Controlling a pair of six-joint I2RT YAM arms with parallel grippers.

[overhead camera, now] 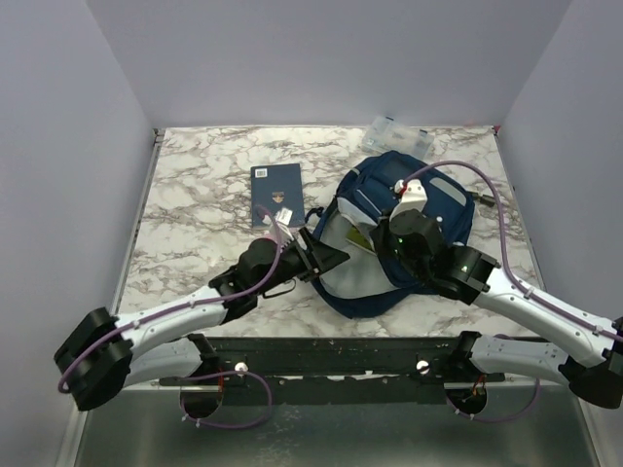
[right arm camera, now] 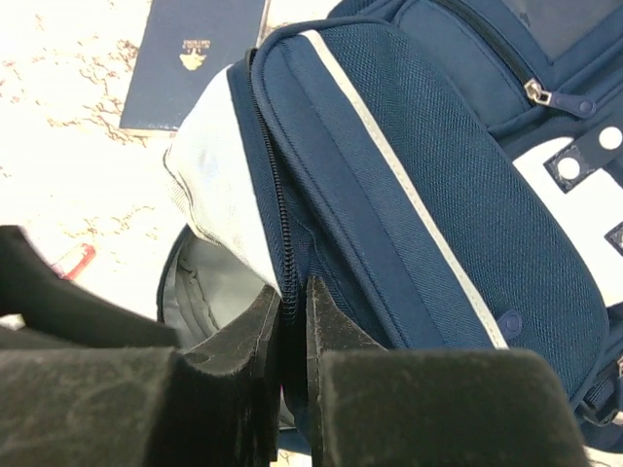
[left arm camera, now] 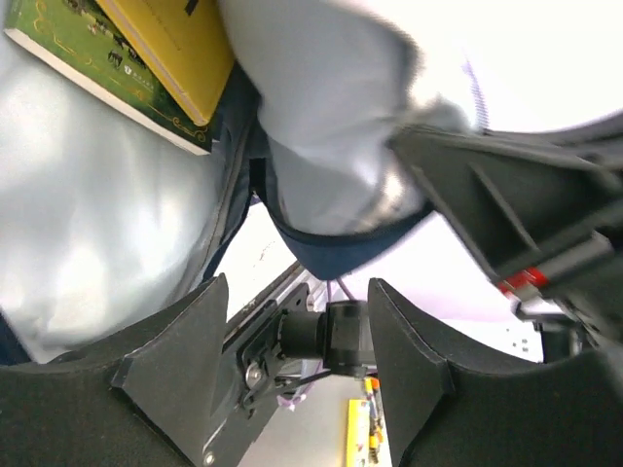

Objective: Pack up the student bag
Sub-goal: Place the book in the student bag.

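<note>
The navy student bag (overhead camera: 433, 199) lies at the table's centre right with its main compartment open toward the left, showing the pale grey lining (left arm camera: 88, 243). A green and yellow book (left arm camera: 146, 58) sits inside the bag and also shows in the top view (overhead camera: 362, 238). My right gripper (right arm camera: 292, 302) is shut on the bag's zipper edge (right arm camera: 284, 233) and holds the opening's flap; in the top view it (overhead camera: 384, 238) is over the bag's mouth. My left gripper (left arm camera: 292, 331) is open and empty, its tips (overhead camera: 339, 258) at the bag's opening.
A dark blue booklet (overhead camera: 276, 195) lies flat left of the bag and also shows in the right wrist view (right arm camera: 195, 58). A clear plastic compartment box (overhead camera: 397, 131) stands at the back edge. A small red object (right arm camera: 73, 261) lies near the bag's opening.
</note>
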